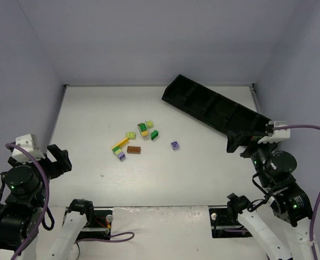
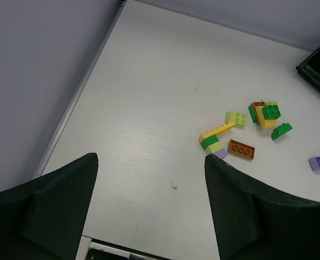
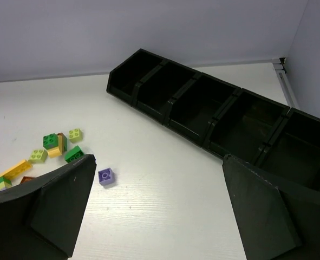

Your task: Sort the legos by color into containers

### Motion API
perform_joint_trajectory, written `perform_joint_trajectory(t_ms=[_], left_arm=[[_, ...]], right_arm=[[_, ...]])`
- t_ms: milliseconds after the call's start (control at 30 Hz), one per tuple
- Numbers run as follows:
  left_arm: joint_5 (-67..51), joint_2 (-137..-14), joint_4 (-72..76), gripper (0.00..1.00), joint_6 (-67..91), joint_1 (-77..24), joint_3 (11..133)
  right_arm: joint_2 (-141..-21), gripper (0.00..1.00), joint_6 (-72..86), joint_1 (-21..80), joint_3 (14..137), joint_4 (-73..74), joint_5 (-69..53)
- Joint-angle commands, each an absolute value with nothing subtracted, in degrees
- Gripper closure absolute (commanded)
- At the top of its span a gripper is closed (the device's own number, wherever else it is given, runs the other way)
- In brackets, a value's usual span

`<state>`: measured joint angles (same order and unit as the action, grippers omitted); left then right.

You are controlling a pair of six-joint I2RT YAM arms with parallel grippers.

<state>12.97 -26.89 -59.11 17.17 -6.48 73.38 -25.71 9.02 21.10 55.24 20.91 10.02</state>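
Both pairs of jaws stand wide apart with nothing between them: the right gripper (image 3: 158, 160) spreads its two dark fingers to either side of its wrist view, and the left gripper (image 2: 150, 160) is parted almost as far over bare white table (image 1: 203, 173). The right gripper hangs at the near end of the row of black containers (image 1: 214, 111), a long tray of five open compartments lying slantwise from the right side of the table toward the back wall. Whether its fingers touch that end cannot be told. The legos (image 1: 138, 138) lie loose on the table to the left of the containers, well apart from them. Closest to the containers is a single lilac brick (image 1: 174, 144), on its own. Further left of the containers comes a dark green wedge (image 1: 155, 135), just beside a small stack of green, yellow and brown pieces (image 1: 144, 129), then a lime brick (image 1: 131, 135). Farthest from the containers are an orange-brown brick (image 1: 134, 149) lying flat and a long yellow brick (image 1: 120, 143) set on green, lime and lilac pieces at its near end. The left gripper is held on the opposite side of the table from the containers, beyond the legos and clear of them.
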Motion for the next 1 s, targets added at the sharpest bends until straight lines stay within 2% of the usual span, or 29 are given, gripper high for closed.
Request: perform_joint_trajectory(t_ms=[0,233,367,533,700,900,967], left_arm=[[13.4,-29.8,-57.4,0.27,17.1,-6.7,74.4],[13.9,-32.2,-57.7,0.27,17.8,-6.7,75.1],[13.4,-33.9,-57.3,0.27,18.5,-6.7,74.9],[12.5,-35.8,-54.3,0.27,18.7,-6.8,73.2],[12.4,-37.4,-52.3,0.27,18.5,-6.8,71.1],[12.8,-38.8,-49.8,0.27,18.5,-7.0,68.6],[13.3,-39.3,-48.3,0.27,18.5,-7.2,67.6]], right_arm=[[-29.5,0.0,9.8,21.6,55.9,17.8,9.7],[-33.1,0.0,11.2,21.6,55.3,16.5,7.5],[-39.3,0.0,11.0,21.6,54.8,16.0,4.8],[-53.6,0.0,12.1,21.7,57.5,13.9,-5.8],[-67.9,0.0,13.6,22.8,58.7,9.1,-10.0],[-81.8,0.03,16.8,29.7,61.4,4.0,-4.2],[-87.2,0.1,17.1,31.8,62.9,2.8,-2.8]])
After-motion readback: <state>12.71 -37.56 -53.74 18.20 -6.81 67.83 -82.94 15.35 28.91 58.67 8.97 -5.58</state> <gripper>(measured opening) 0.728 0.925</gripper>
